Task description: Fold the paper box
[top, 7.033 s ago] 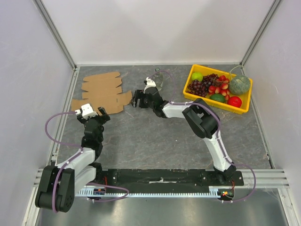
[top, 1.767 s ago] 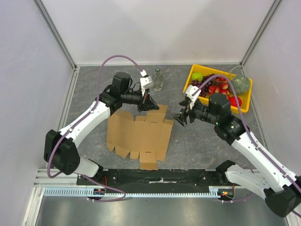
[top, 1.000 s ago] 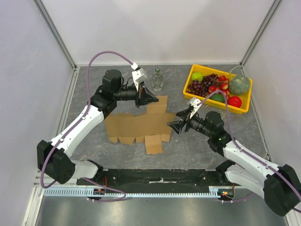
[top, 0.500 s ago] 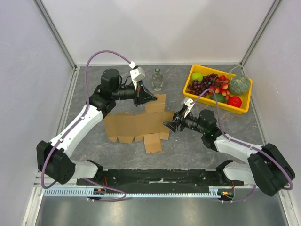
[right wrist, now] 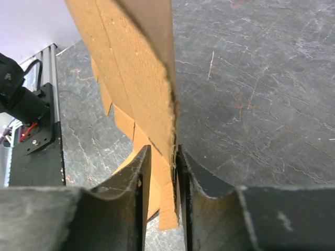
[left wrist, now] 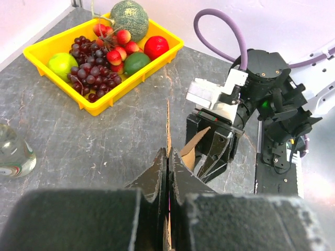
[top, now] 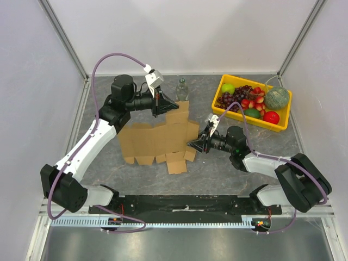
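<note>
Though pinched, paper box (top: 155, 140) unfolded, brown, w/ tabs.

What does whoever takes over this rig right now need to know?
Left gripper: shut on the far edge of the paper box.
Right gripper: fingers straddle the sheet's right edge with a slight gap on one side, so a firm grip is not confirmed.
Box: an open die-cut sheet over the middle of the table, raised at its far edge, with the near flaps low.
Done: sheet gripped and lifted.
Left: all the folding. There is no carton shape yet.
</note>
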### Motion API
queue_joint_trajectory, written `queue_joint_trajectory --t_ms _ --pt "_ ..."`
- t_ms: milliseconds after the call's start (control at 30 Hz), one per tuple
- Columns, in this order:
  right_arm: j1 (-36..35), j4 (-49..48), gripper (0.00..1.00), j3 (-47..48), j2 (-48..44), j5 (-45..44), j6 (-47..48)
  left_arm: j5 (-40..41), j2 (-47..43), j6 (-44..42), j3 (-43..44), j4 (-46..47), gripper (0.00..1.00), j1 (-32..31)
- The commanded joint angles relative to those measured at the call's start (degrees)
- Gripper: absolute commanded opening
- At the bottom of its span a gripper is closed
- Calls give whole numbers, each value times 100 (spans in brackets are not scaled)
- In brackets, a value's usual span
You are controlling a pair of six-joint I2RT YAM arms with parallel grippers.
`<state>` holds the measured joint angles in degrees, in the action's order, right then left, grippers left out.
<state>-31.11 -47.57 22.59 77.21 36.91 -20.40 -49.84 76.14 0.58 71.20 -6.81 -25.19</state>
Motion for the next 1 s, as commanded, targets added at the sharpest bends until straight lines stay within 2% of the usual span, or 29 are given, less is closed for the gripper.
queue_joint_trajectory --t_ms 0,167,300,500,633,800,967 --pt "18 -394 29 246 -83 352 -95 247 -99 293 184 215 2 93" --pt "18 62 9 474 -180 458 -95 528 -161 373 70 364 2 146" --pt "18 1255 0 895 -460 -23 176 975 -266 338 -44 303 2 164" --pt "18 4636 0 2247 -883 -1430 844 2135 -556 329 -457 224 8 163" --pt "18 6800 0 3520 -603 -1765 1441 2690 -802 618 -895 276 9 146" --pt "18 8665 2 4630 126 -1862 2162 3059 -1276 1163 -1757 837 10 85" --pt "18 9914 1 5377 865 -2266 2734 3551 -1943 1515 -2592 1208 12 6"
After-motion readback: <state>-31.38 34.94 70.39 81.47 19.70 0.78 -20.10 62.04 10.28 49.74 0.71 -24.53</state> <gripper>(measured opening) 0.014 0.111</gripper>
